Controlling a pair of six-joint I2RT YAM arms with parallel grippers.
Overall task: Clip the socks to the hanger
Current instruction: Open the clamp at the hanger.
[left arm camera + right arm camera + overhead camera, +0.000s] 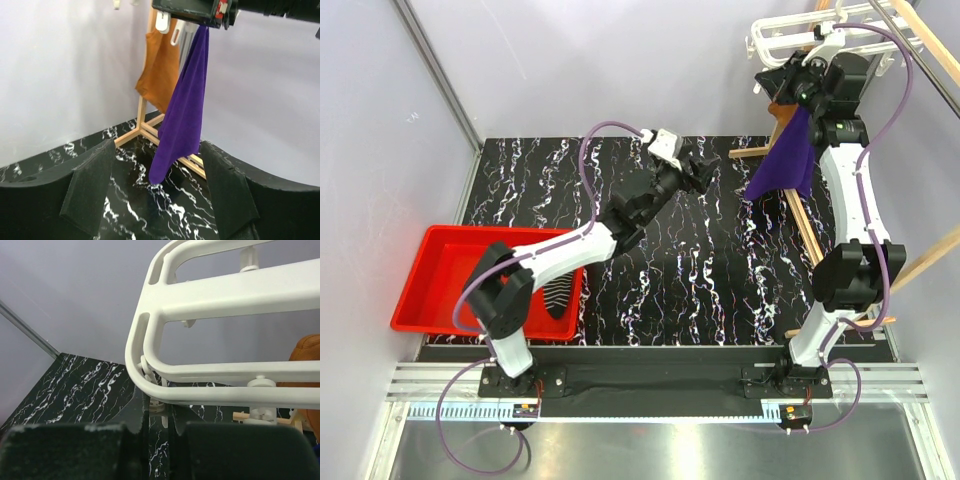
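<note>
I see no sock clipped yet. A black striped fabric sock (560, 295) lies in the red plastic tray (455, 280), well apart from the white plastic frame hanger (225, 290). My left gripper (155, 192) is spread wide and empty. My right gripper (159, 440) is right under the hanger, and I cannot tell its grip.

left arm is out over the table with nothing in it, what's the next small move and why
Probably swing the left end effector toward the red bin, over the striped sock. It is open and empty, facing the purple cloth, while that sock lies in the bin and the visible part of the white hanger shows none clipped.
</note>
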